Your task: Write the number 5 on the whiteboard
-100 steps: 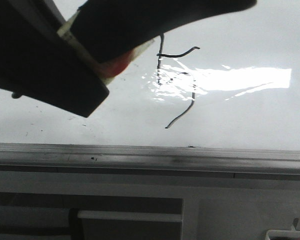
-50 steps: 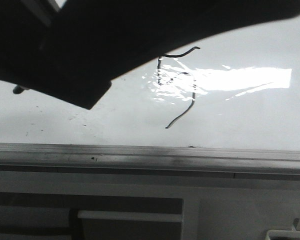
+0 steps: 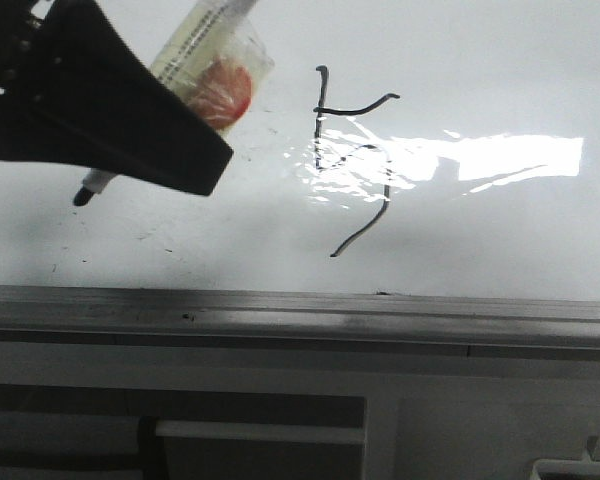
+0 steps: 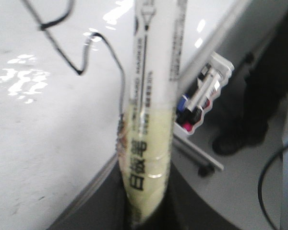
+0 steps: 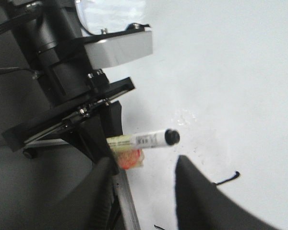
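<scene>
Whiteboard [image 3: 500,70] writing looked finished: the number 5 [image 3: 355,160] was drawn, and the marker [image 4: 149,120] was held clamped in the left gripper [image 4: 144,211], its tip clear of the figure; the right gripper [image 5: 144,191] was seen parted, empty.

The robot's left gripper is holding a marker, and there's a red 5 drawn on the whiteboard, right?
Not quite. The number 5 is black, not red, as the front view shows. The left gripper does hold the marker over the whiteboard.
</scene>
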